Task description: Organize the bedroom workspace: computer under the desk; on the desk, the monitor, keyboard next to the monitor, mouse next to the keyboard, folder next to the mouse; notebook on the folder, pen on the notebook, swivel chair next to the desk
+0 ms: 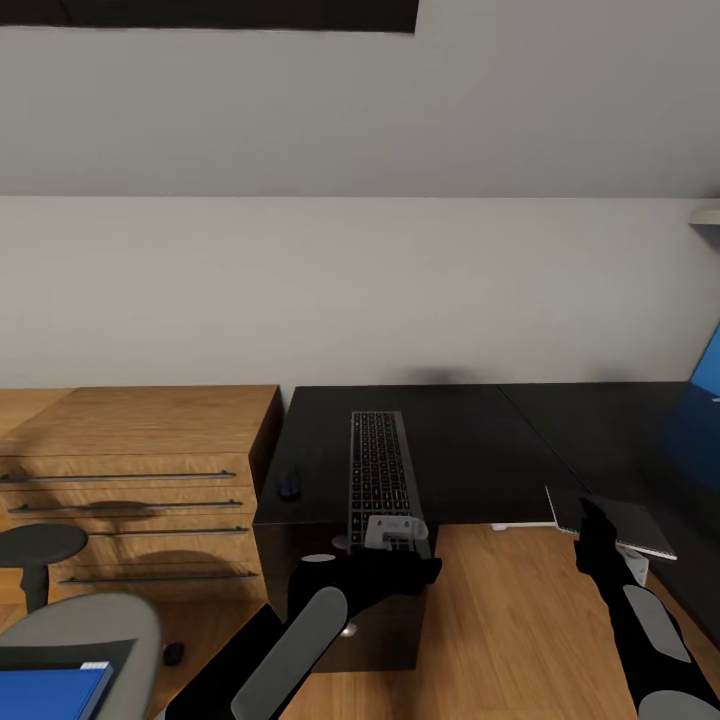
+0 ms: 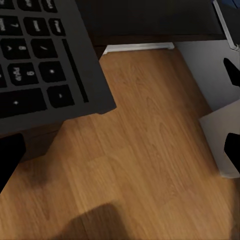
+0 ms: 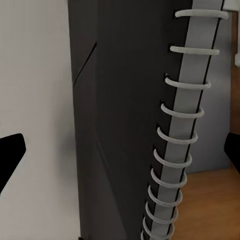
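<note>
The keyboard (image 1: 379,470) lies lengthwise on the black desk (image 1: 480,440), its near end past the front edge. My left gripper (image 1: 396,537) is open at that end, and the keyboard's corner (image 2: 50,65) lies just beyond its fingers (image 2: 10,157). The mouse (image 1: 289,487) sits left of the keyboard. The dark grey notebook (image 1: 625,525) overhangs the desk's inner corner. My right gripper (image 1: 598,520) stands open over its spiral edge (image 3: 175,145). The blue folder (image 1: 50,692) rests on the swivel chair (image 1: 95,620) at lower left. The pen is out of view.
An oak drawer unit (image 1: 140,470) stands against the desk's left end. A black box (image 1: 275,575) sits under the desk. A white desk foot (image 2: 140,47) rests on the oak floor (image 1: 510,620). The monitor's blue screen (image 1: 707,375) rises at the far right.
</note>
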Motion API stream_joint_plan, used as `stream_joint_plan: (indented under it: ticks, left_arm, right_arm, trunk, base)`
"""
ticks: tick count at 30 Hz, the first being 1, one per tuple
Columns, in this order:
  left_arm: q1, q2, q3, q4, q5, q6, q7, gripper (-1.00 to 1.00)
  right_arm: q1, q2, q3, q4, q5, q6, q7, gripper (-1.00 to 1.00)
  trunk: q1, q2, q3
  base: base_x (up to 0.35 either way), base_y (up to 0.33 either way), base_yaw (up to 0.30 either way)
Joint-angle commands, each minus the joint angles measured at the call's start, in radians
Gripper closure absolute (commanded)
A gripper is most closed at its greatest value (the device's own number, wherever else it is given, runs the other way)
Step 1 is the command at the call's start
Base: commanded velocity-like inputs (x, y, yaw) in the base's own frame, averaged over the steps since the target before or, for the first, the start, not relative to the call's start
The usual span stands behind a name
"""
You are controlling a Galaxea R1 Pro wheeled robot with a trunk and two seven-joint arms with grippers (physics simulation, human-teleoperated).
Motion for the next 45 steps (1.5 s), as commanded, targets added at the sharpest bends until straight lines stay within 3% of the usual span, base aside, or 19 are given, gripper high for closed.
stream_joint_plan:
  ticks: [1, 4, 5, 38, 45]
  left_arm:
    - [-0.001, 0.000, -0.001, -0.001, 0.010, 0.000, 0.010, -1.00]
    - [-0.001, -0.001, -0.002, 0.000, 0.010, 0.000, 0.010, -1.00]
    - [-0.001, -0.001, -0.002, 0.000, 0.010, 0.000, 0.010, -1.00]
    - [-0.001, -0.002, -0.004, 0.012, 0.009, 0.000, 0.010, -1.00]
    - [-0.001, -0.002, -0.004, 0.012, 0.006, -0.001, 0.010, -1.00]
  right_arm:
    - [-0.001, 0.000, -0.003, 0.000, -0.007, 0.006, 0.003, -1.00]
    - [-0.001, 0.000, -0.003, 0.000, -0.006, 0.006, 0.003, -1.00]
    - [-0.001, 0.000, -0.003, 0.000, -0.006, 0.005, 0.003, 1.00]
    - [-0.001, 0.006, 0.008, -0.008, 0.003, 0.005, 0.011, 1.00]
    - [-0.001, 0.007, 0.062, -0.008, 0.003, 0.004, 0.011, 1.00]
  trunk:
    - [0.000, -0.001, -0.001]
    - [0.000, -0.001, -0.001]
    - [0.000, -0.001, -0.001]
    - [0.000, -0.001, -0.001]
    - [0.000, -0.001, -0.001]
  base:
    - [0.000, 0.000, 0.000]
    - [0.000, 0.000, 0.000]
    - [0.000, 0.000, 0.000]
    - [-0.011, 0.000, 0.000]
    - [-0.286, 0.011, 0.000]
